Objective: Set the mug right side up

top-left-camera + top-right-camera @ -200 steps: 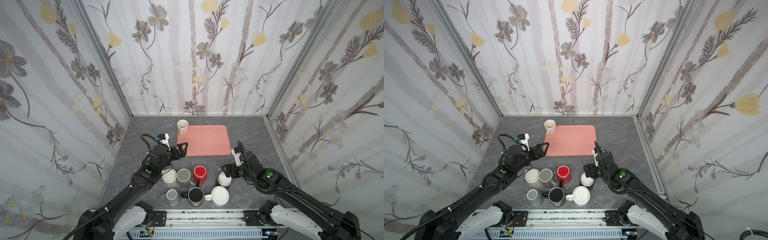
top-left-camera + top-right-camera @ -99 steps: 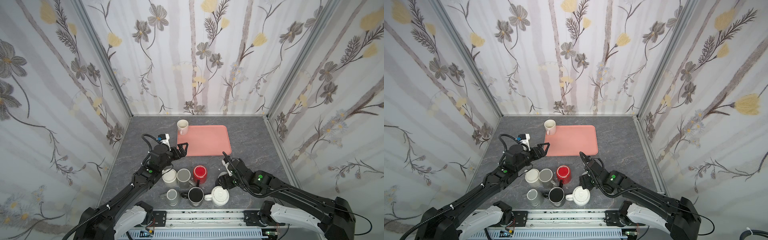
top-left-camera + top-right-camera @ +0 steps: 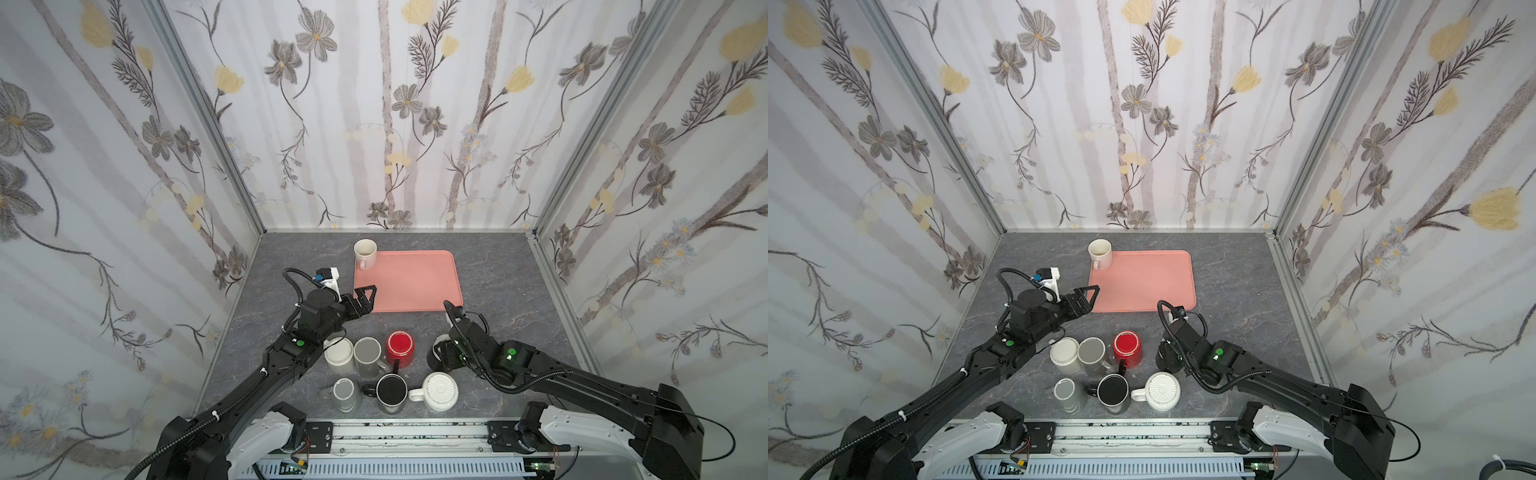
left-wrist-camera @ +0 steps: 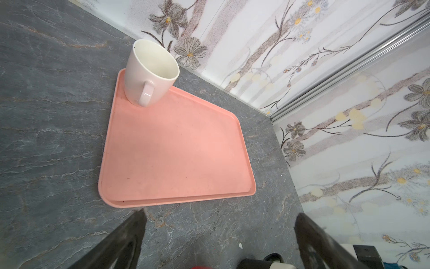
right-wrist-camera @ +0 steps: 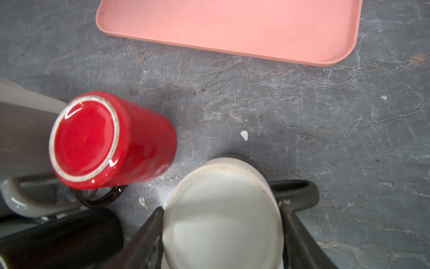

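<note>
The right arm has swung down from its place beside the cluster and now lies low over the upside-down mug [image 5: 223, 221]. The right gripper [image 5: 222, 207] has narrowed from wide open, and its two fingers now press against opposite sides of the mug's wall. The mug stands rim down on the table between those fingers, pale base up, and its dark handle [image 5: 300, 193] juts out past one finger. To my eye the grasp is made, or nearly so. That leaves lifting and turning the mug over, though how firm the hold is cannot be judged.

The left gripper [image 3: 368, 297] has not moved. It hovers with its jaws wide apart and empty, well apart from the right gripper, at the near edge of the pink tray [image 5: 232, 23].

The tray lies beyond the right fingertips, across open table, with a cream mug [image 3: 365, 251] upright on its far corner. A red mug [image 5: 111, 139], also inverted, stands just beside the gripper, with a grey mug [image 5: 23, 139] and a black mug [image 5: 58, 237] past it. A ribbed white mug [image 3: 440, 390] sits behind the wrist. These neighbours crowd one side, so the flip wants height first. A small white chip [image 5: 244, 135] lies just ahead of the fingertips.
</note>
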Controlling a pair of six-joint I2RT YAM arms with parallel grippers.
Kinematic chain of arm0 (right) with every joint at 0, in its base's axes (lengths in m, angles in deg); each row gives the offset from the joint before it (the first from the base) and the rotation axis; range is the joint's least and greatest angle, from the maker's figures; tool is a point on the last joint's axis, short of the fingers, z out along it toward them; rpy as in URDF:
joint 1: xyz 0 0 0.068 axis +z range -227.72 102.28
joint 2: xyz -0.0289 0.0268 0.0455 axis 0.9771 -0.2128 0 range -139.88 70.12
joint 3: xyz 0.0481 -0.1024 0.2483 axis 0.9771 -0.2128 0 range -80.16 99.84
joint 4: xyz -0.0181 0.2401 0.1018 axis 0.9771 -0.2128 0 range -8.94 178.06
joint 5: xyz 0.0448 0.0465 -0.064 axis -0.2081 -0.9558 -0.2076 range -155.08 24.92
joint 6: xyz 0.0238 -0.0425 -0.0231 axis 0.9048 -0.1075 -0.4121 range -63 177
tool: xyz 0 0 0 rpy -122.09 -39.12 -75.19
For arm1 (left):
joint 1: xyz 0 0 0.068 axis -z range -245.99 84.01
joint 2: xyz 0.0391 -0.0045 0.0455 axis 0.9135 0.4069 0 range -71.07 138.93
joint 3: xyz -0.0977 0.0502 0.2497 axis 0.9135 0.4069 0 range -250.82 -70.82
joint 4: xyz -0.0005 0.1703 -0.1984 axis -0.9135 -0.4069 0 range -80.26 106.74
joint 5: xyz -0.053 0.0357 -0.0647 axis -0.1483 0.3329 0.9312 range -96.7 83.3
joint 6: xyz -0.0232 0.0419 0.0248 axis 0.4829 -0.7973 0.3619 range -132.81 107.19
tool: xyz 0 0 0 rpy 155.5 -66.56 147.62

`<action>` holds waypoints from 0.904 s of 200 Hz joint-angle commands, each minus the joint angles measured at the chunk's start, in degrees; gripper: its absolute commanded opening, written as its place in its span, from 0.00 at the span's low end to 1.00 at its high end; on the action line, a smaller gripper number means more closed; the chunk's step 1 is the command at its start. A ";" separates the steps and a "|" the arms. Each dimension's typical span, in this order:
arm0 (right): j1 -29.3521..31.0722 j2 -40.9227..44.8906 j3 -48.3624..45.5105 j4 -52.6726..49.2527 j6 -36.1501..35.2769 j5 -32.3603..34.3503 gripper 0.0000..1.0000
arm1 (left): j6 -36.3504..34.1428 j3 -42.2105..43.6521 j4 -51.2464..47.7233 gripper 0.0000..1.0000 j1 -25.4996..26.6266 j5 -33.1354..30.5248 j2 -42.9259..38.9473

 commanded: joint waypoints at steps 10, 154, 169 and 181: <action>-0.19 -4.50 2.47 1.53 7.44 2.59 0.62 | -0.10 -0.65 0.92 1.00 -0.09 -0.34 -0.70; -24.12 1.74 0.92 4.86 -5.56 -8.76 0.55 | 0.53 0.43 2.02 1.00 -0.15 0.19 -0.62; -24.69 -2.82 1.70 5.58 -7.77 -7.63 0.49 | 0.85 0.52 2.44 1.00 -0.12 0.32 -0.46; -24.84 -6.00 2.77 5.17 -9.24 -6.27 0.49 | 0.94 0.43 2.67 1.00 -0.12 0.98 -0.37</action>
